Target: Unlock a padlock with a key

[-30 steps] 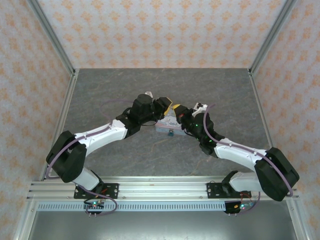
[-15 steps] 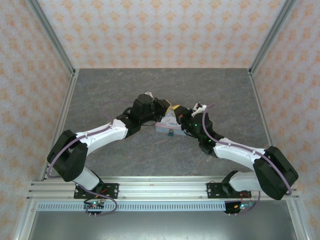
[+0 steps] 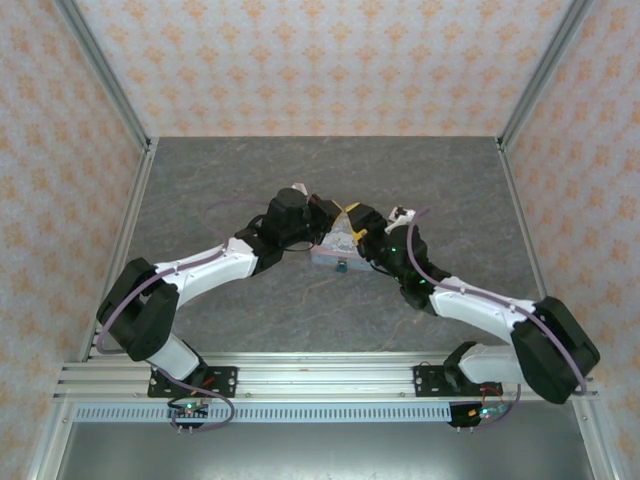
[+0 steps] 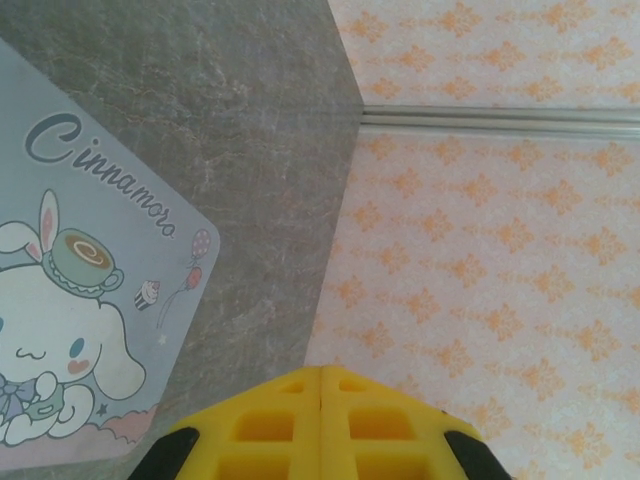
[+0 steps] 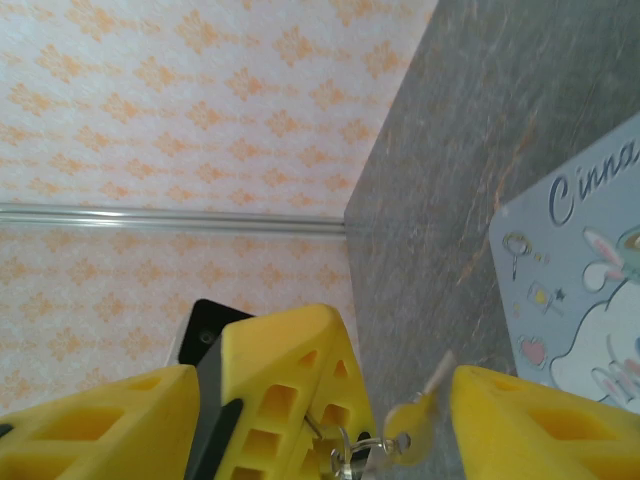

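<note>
In the right wrist view my left gripper's (image 5: 335, 345) yellow fingers are pressed shut on a thin wire ring (image 5: 372, 447). The small golden key (image 5: 408, 430) dangles from that ring. My right gripper (image 5: 325, 378) stands open around them, its right finger (image 5: 545, 425) just beside the key. In the top view both grippers, left (image 3: 340, 215) and right (image 3: 356, 225), meet above the pale cartoon tin (image 3: 333, 247). The tiny teal padlock (image 3: 342, 266) hangs at the tin's near edge. The left wrist view has the left gripper (image 4: 321, 372) shut, with nothing showing between its tips.
The tin's printed lid (image 4: 70, 300) lies on the grey table (image 3: 300, 180) near the middle. Patterned walls (image 3: 300, 60) with metal posts close in the back and both sides. Open table stretches behind and in front of the tin.
My right gripper has opened and let go of the key. My left gripper has closed on the ring. Both arms have barely shifted.
</note>
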Motion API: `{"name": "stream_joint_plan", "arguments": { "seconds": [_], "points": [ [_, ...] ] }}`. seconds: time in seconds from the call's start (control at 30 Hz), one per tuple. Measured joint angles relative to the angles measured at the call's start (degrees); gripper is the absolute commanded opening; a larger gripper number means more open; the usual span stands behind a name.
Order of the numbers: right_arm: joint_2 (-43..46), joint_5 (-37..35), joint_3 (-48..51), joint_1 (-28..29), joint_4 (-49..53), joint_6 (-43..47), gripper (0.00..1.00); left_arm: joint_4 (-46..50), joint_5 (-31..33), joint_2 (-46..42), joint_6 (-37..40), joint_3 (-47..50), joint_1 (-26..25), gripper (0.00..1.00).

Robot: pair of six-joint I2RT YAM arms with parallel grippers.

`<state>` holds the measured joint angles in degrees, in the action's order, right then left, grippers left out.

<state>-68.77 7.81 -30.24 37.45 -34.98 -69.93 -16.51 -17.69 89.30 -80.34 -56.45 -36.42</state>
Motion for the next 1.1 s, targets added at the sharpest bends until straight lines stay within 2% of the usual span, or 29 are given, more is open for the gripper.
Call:
{"name": "stream_joint_plan", "arguments": {
  "seconds": [0.17,0.3,0.53,0.83,1.1],
  "points": [
    [12.92,2.16,3.52,-6.38,5.92,2.75,0.68,-2.67,-4.63,0.00,6.80,-0.02,3.69,0.00],
    [16.00,6.27,3.80,-9.90,8.02,5.77,0.64,-4.94,-9.11,0.00,12.98,-0.39,5.70,0.00],
    [8.59,14.01,2.86,-10.88,3.98,7.74,0.59,-10.03,-16.02,0.02,18.97,-0.92,5.79,0.00],
    [-1.97,17.77,0.81,-10.69,-9.70,3.41,0.51,-18.08,-17.70,1.51,17.20,-0.81,5.77,0.00],
    [-5.11,18.32,-0.11,-8.87,-17.11,1.33,0.46,-21.20,-17.68,3.80,14.21,-0.68,5.68,0.00]
  ]
}}
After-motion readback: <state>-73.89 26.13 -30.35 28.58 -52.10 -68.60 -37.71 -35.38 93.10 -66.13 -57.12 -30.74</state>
